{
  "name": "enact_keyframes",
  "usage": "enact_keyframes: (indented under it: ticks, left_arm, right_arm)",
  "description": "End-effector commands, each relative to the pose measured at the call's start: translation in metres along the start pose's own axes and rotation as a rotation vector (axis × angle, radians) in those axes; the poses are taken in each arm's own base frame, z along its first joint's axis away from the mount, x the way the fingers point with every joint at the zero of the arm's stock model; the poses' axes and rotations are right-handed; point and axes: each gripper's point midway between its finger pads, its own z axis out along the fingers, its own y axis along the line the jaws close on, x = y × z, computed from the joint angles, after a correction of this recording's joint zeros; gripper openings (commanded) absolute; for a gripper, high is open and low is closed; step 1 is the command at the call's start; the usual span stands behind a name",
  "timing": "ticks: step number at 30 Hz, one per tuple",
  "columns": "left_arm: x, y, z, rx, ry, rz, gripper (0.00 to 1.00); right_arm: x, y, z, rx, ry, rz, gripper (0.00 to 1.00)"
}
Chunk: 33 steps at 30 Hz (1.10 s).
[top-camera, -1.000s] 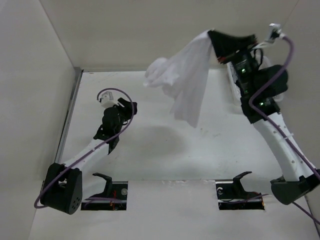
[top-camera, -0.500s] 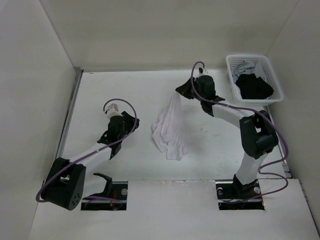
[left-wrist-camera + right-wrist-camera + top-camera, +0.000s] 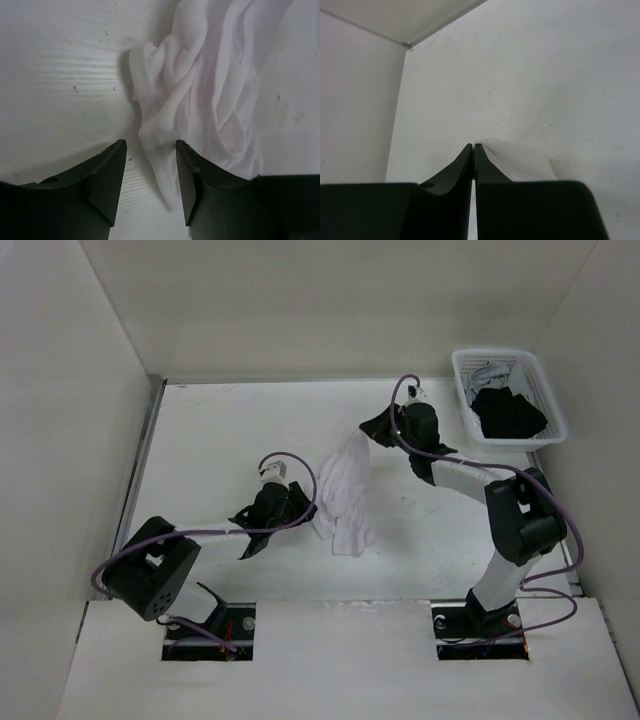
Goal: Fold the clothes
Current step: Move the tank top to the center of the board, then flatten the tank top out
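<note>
On the table (image 3: 220, 430) — right gripper (image 3: 368, 430) pinches the clothes (image 3: 343, 485).

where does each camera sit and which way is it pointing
Top external: above and behind the arms, looking down on the table; shows both arms, left fingers, right fingers, the white garment, a basket.
Left wrist: on the left arm, looking down past its open fingers at the garment's rumpled edge.
Right wrist: on the right arm, looking across the table past shut fingers pinching white cloth.
Shared: all three show the garment.
</note>
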Motion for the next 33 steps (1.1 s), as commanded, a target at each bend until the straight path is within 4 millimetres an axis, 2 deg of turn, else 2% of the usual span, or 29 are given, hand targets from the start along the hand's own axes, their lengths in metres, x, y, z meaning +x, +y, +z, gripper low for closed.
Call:
enact_keyframes:
  ticks: [1, 3, 4, 6, 7, 9, 12, 13, 15, 19, 21, 24, 26, 29, 33]
  left_arm:
    - [-0.006, -0.037, 0.009, 0.125, 0.0, -0.025, 0.43]
    - [0.0, -0.042, 0.017, 0.148, 0.024, -0.043, 0.38]
    - [0.002, -0.044, 0.02, 0.157, 0.032, -0.052, 0.33]
    - [0.001, -0.05, 0.023, 0.177, 0.037, -0.063, 0.14]
    - [-0.006, -0.053, 0.021, 0.18, 0.02, -0.07, 0.08]
    - [-0.027, -0.065, 0.009, 0.213, -0.03, -0.076, 0.04]
    - [-0.077, -0.091, -0.017, 0.263, -0.131, -0.053, 0.04]
    - [-0.093, -0.097, -0.024, 0.272, -0.158, -0.046, 0.03]
    - [-0.139, -0.11, -0.044, 0.282, -0.234, -0.054, 0.02]
    - [-0.221, -0.127, -0.085, 0.325, -0.414, -0.093, 0.02]
    - [-0.252, -0.134, -0.109, 0.353, -0.493, -0.11, 0.01]
    - [-0.295, -0.15, -0.163, 0.418, -0.633, -0.128, 0.01]
    - [-0.309, -0.163, -0.194, 0.463, -0.699, -0.122, 0.01]
    - [-0.322, -0.182, -0.246, 0.532, -0.792, -0.1, 0.01]
    - [-0.328, -0.201, -0.302, 0.596, -0.875, -0.067, 0.02]
  right_arm:
    - [-0.03, 0.026, -0.008, -0.079, -0.092, -0.007, 0.07]
    - [-0.03, 0.025, -0.009, -0.08, -0.093, -0.004, 0.07]
    - [-0.031, 0.025, -0.01, -0.082, -0.096, -0.004, 0.07]
    - [-0.031, 0.024, -0.011, -0.083, -0.097, -0.004, 0.07]
    - [-0.032, 0.025, -0.012, -0.085, -0.097, -0.005, 0.06]
    - [-0.039, 0.032, -0.015, -0.099, -0.107, -0.012, 0.06]
    - [-0.071, 0.062, -0.022, -0.162, -0.157, -0.02, 0.05]
    - [-0.086, 0.078, -0.027, -0.191, -0.183, -0.027, 0.05]
    - [-0.116, 0.114, -0.038, -0.25, -0.235, -0.049, 0.05]
    - [-0.163, 0.176, -0.079, -0.346, -0.322, -0.119, 0.05]
    - [-0.175, 0.2, -0.108, -0.384, -0.357, -0.162, 0.06]
    - [-0.169, 0.227, -0.152, -0.433, -0.374, -0.216, 0.06]
    - [-0.158, 0.241, -0.179, -0.464, -0.378, -0.251, 0.07]
    - [-0.139, 0.26, -0.22, -0.514, -0.386, -0.313, 0.07]
    - [-0.128, 0.276, -0.265, -0.542, -0.418, -0.35, 0.07]
